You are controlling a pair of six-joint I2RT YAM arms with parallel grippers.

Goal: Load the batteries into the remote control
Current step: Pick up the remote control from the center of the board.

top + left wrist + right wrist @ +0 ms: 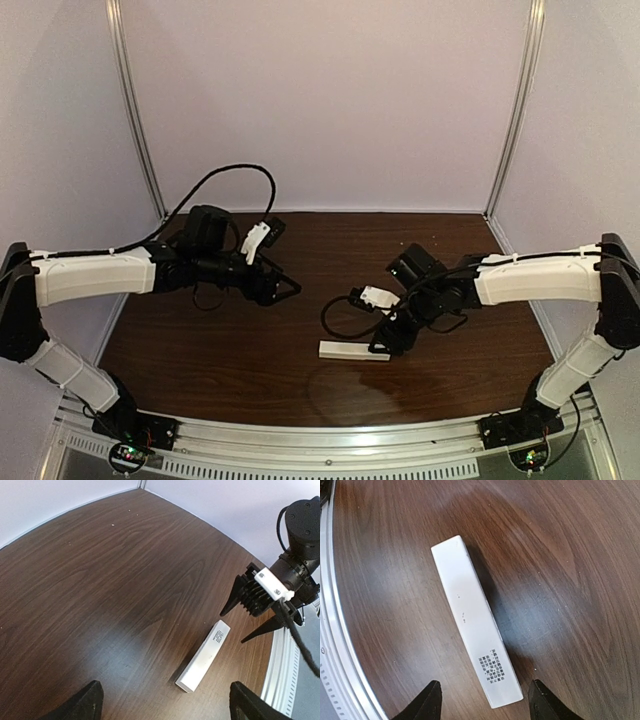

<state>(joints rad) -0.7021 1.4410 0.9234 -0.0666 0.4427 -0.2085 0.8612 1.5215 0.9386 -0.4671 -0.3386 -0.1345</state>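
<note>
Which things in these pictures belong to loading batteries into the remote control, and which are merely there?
Belongs to the job:
- remote control, flat on the table
- right gripper, open over its labelled end
- left gripper, open, hovering apart
- batteries: none in view

Merely there:
- the table itself
- metal rail at its near edge

Looked down on a brown wooden table [100, 580]. Held the left gripper [169, 706] spread wide, dark fingertips [92, 704] far apart with only bare wood between. Found the remote control [202, 657] just ahead and a little right of that gap, flat on the wood, printed end farther away. Met the right gripper [232, 628] beyond that far end, prongs parted, tips angled down toward it. Caught a metal rail [280, 670] off past the right-hand finger.
</note>
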